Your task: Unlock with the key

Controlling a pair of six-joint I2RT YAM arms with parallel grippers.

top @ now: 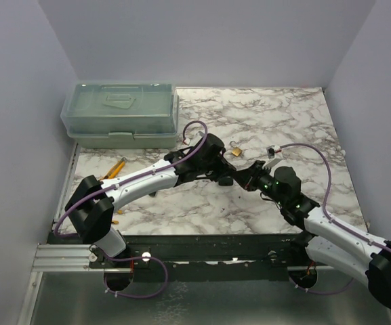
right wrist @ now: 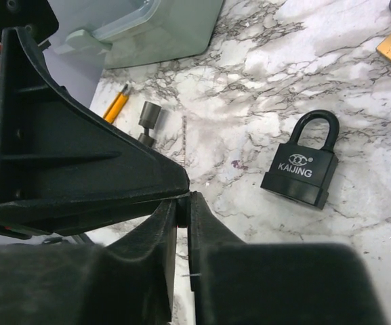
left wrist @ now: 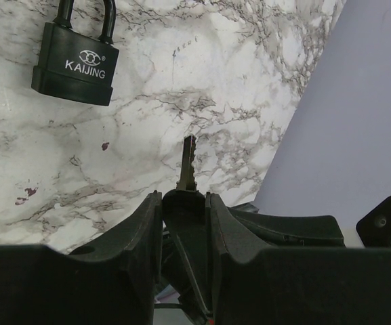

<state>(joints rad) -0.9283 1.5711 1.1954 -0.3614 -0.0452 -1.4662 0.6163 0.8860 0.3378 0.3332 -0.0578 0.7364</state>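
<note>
The key [left wrist: 188, 162] has a black head and a thin metal blade that sticks out past the fingertips over the marble. My left gripper [left wrist: 183, 196] is shut on its head. My right gripper [right wrist: 183, 200] meets it tip to tip and is closing on the same black head [right wrist: 181, 211]. In the top view the left gripper [top: 228, 177] and right gripper [top: 246, 177] touch at the table's middle. A black KAIJING padlock [left wrist: 76, 64] lies flat and closed ahead of the blade, apart from it. It also shows in the right wrist view [right wrist: 300, 172].
A brass padlock [top: 236, 150] lies just behind the grippers. A green lidded toolbox [top: 120, 115] stands at the back left. Yellow-handled pliers [top: 116, 168] and a dark metal piece [right wrist: 148, 118] lie at the left.
</note>
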